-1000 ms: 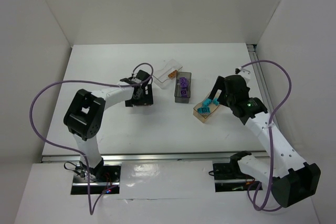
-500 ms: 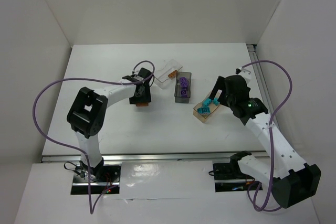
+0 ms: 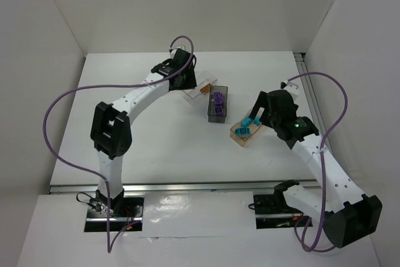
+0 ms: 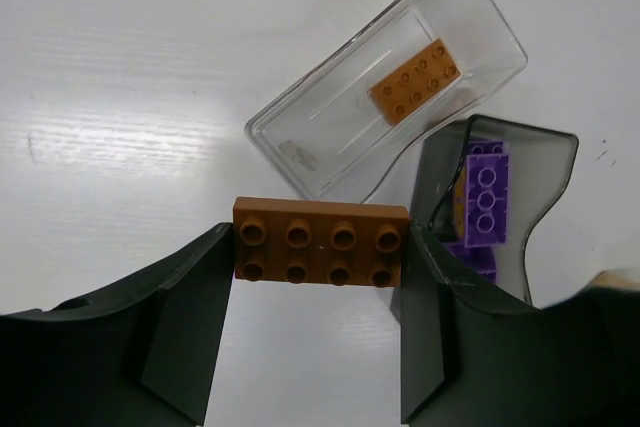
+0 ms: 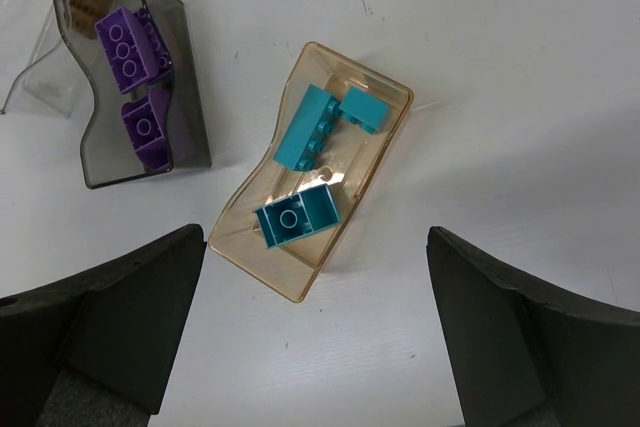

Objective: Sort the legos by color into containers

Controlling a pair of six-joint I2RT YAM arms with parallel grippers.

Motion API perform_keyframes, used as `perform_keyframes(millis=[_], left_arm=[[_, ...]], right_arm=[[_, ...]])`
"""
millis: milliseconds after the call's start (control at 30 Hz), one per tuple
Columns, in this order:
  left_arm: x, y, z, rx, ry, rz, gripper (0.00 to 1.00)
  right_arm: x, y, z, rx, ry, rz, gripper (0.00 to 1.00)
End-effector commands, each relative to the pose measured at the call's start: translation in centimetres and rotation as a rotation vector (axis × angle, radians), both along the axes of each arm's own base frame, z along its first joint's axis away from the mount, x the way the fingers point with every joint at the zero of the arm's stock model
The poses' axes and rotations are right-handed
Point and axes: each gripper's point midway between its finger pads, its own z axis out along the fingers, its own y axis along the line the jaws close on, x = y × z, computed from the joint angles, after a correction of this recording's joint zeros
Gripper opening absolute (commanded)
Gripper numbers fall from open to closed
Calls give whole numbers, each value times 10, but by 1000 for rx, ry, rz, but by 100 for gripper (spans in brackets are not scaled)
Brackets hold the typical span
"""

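Observation:
My left gripper (image 4: 320, 252) is shut on an orange-brown lego (image 4: 322, 243) and holds it above the table beside the near end of the clear container (image 4: 390, 77), which holds another orange-brown lego (image 4: 414, 80). The dark smoky-grey container (image 4: 530, 162) holds purple legos (image 4: 485, 192). In the top view the left gripper (image 3: 185, 79) is at the clear container (image 3: 203, 84). My right gripper (image 5: 315, 337) is open and empty over the table just near the tan container (image 5: 310, 172), which holds three teal legos (image 5: 296, 218). The grey container (image 5: 135, 77) shows there too.
White walls enclose the white table (image 3: 144, 142). A metal rail runs along the right edge (image 3: 306, 73). Purple cables loop from both arms.
My left gripper has carried the orange-brown lego from left of the grey container back and right to the clear container. The right arm has not moved.

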Motion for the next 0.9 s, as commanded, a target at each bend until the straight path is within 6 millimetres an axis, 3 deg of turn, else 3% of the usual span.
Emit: perform_keyframes(millis=[0,33,67,100,167,267,400,433,500,533,567,600,633,667,700,733,867], left_arm=[[18,-8,-18,54,32,-11,61],[23,-13,-21,45,42,-22,62],[28,-20,-39,47,69,-32,63],[35,-26,-31,31,59,-40,71],[39,-32,-40,32,80,-59,93],[39,-29,-22,29,51,-50,99],[24,-17,31,16,-50,-26,98],[13,-10,53,0,-78,-25,98],[0,-6,76,-17,-122,-26,98],[-12,1,68,-6,-102,-26,98],[-24,8,96,-37,-157,-25,98],[-29,11,105,-55,-188,-24,98],[-42,19,91,-42,-165,-24,98],[-55,27,114,-70,-215,-23,98],[-63,31,118,-78,-228,-23,98],[-71,36,107,-75,-223,-23,98],[-99,47,123,-117,-327,-54,98]], right_arm=[[1,-3,15,-6,-35,-14,99],[0,-3,14,-9,-26,-14,99],[0,-5,14,-14,-28,-21,99],[0,-5,14,-14,-28,-21,99],[0,-7,17,-28,-30,-24,99],[0,-9,17,-34,-31,-31,99],[0,-9,17,-34,-31,-31,99],[0,-10,17,-39,-33,-38,99],[-2,-19,16,-54,-27,-92,99],[-2,-29,20,-82,-40,-145,99],[-3,-33,16,-85,-29,-181,99],[-4,-37,13,-109,-14,-197,99],[-3,-42,13,-129,-9,-225,99],[-3,-42,15,-132,-2,-225,99],[-5,-43,13,-142,17,-224,99],[-5,-43,13,-142,18,-224,99],[-9,-40,11,-135,33,-197,99]])
